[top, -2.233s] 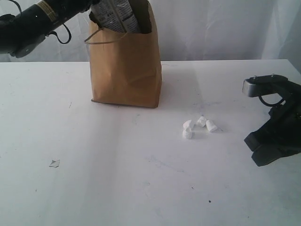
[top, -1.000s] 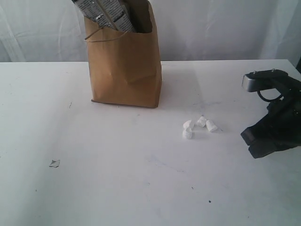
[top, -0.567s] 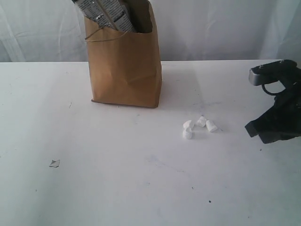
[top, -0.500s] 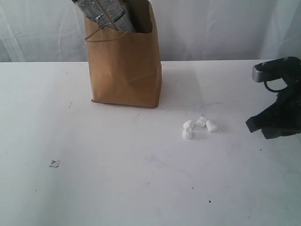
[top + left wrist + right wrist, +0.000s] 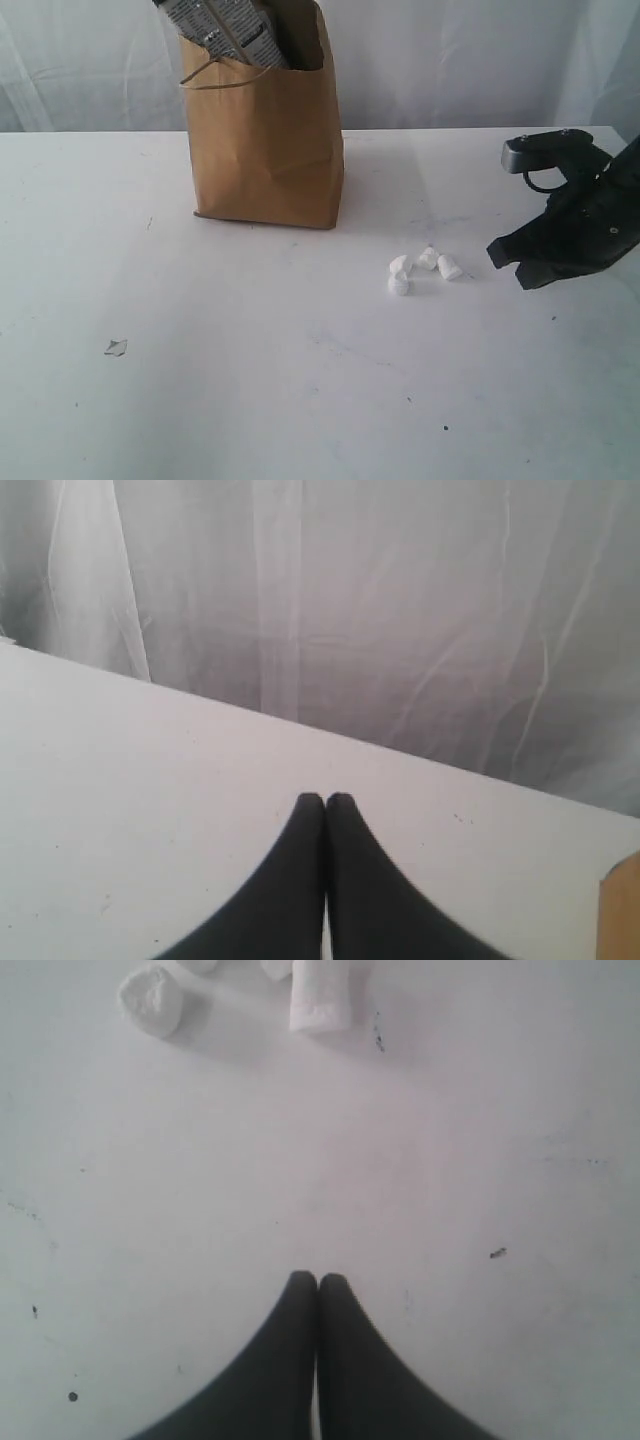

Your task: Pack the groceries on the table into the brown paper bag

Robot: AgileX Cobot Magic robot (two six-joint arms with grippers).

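The brown paper bag stands upright at the back of the white table. A long grey-printed packet sticks out of its top; any other groceries inside are hidden. My right gripper hovers low at the table's right, shut and empty, its tips pointing at several small white lumps. My left gripper is shut and empty over bare table near the curtain. A sliver of the bag shows at the edge of the left wrist view. The left arm is outside the exterior view.
The white lumps lie a short way ahead of the right fingertips. A tiny pale scrap lies at the front left. A white curtain hangs behind the table. The table's right edge runs close to the right arm.
The left arm left the bag and went out of the exterior view. The right gripper drew back to the right, then swung left toward the white lumps. The right gripper stayed shut; the left one closed.
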